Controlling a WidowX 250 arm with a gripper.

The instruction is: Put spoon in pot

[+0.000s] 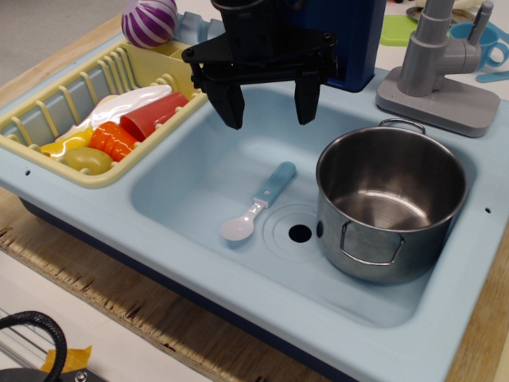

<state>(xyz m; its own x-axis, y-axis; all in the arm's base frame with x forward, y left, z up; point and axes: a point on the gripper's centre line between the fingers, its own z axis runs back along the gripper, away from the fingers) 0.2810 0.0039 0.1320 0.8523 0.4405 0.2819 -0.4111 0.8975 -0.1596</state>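
The spoon [259,202], with a light blue handle and white bowl, lies flat on the floor of the light blue toy sink [191,171], just left of the drain hole. The shiny steel pot [390,203] stands upright and empty in the sink's right side, wire loop handles at front and back. My black gripper [269,107] hangs open and empty above the sink's back part, its two fingers pointing down, above and behind the spoon's handle.
A yellow dish rack [48,119] on the left holds toy food and a red cup [155,114]. A purple striped ball [149,21] sits behind it. A grey toy faucet [441,68] stands at the back right. The drain hole [300,233] is beside the pot.
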